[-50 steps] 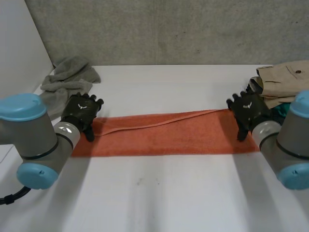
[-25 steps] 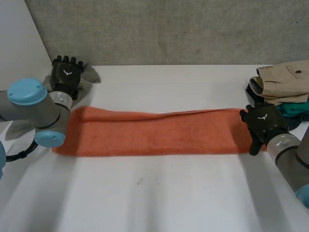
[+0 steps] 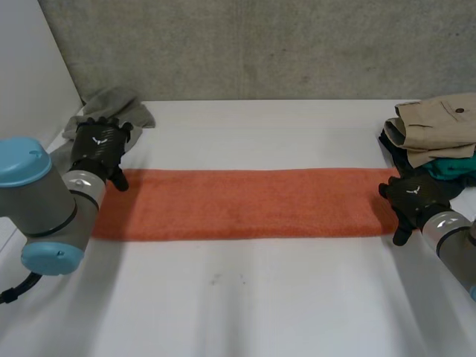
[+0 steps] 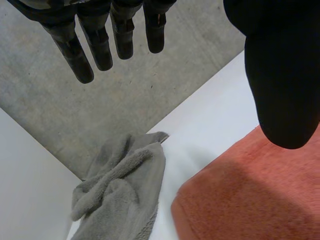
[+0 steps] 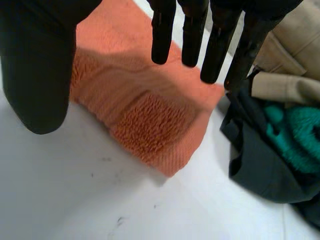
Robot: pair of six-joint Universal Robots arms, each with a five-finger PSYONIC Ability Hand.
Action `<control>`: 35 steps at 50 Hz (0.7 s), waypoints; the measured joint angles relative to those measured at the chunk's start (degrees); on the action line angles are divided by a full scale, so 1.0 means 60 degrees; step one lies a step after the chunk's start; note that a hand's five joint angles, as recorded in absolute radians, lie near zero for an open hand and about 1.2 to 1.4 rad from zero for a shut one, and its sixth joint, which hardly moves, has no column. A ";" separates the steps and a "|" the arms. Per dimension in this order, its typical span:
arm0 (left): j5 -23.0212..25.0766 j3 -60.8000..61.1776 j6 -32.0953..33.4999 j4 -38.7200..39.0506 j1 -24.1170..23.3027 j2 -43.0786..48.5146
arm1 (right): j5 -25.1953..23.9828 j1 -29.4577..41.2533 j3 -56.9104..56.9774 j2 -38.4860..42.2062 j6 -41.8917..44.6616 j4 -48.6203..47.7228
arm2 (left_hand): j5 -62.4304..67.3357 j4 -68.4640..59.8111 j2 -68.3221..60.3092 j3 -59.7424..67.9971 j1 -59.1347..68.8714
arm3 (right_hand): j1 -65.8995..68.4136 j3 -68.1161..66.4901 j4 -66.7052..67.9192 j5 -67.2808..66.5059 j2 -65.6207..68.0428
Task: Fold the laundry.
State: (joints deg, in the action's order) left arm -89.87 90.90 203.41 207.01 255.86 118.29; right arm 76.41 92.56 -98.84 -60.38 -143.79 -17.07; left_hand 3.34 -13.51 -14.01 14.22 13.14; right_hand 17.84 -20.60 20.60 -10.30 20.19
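At the far left a white panel (image 3: 30, 74) closes off the table's side. Just in front of it a grey towel (image 3: 111, 104) lies crumpled at the table's far left corner. The left hand (image 3: 100, 149) is at the near edge of that heap, by the far left corner of the orange towel (image 3: 238, 202). In its wrist view its fingers (image 4: 100, 45) are straight and spread with nothing between them and the thumb, which is over the orange corner. The hand is released.

The orange towel is folded into a long, even strip. It lies flat across the middle of the white table (image 3: 260, 297), reaching nearly from one hand to the other.

The right hand (image 3: 415, 199) is at the strip's right end. Its fingers (image 5: 162, 35) are straight and apart over the towel's short edge, and it grips nothing. Whether it rests on the cloth I cannot tell.

Just beyond it, at the table's right edge, is a pile of clothes. A beige garment (image 3: 439, 123) is on top, with something teal (image 3: 454, 167) and a dark piece (image 3: 393, 145) beneath. The dark piece lies close to the towel's end.

A rough grey concrete wall (image 3: 260, 44) runs behind the table.
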 measured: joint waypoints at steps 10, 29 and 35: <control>-0.0005 0.0284 -0.0031 0.0073 -0.0062 -0.0260 | 0.0065 -0.0403 0.0680 0.0742 0.0094 -0.0258 | 0.0000 0.0000 0.0001 -0.0002 0.0000 | 0.6365 -0.7881 0.7910 -0.7604 0.7886; -0.0016 0.1212 -0.0115 -0.0027 0.0081 -0.1634 | 0.0111 -0.1800 0.0673 -0.0235 0.1986 -0.0368 | 0.0000 0.0000 0.0001 -0.0002 0.0000 | 0.6426 -0.7882 0.7915 -0.7620 0.7887; -0.0013 0.1584 -0.0151 -0.0037 0.0282 -0.2201 | 0.0068 -0.0631 0.0928 -0.0585 0.2360 -0.0684 | 0.0000 0.0000 0.0001 -0.0002 0.0000 | 0.6505 -0.7881 0.7918 -0.7707 0.7886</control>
State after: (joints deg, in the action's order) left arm -89.94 100.40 202.50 206.79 257.55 105.08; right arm 76.82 88.78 -93.27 -63.89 -129.63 -21.17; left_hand 3.34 -13.51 -14.00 14.20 13.14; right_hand 56.87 -67.89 68.11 -56.54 67.50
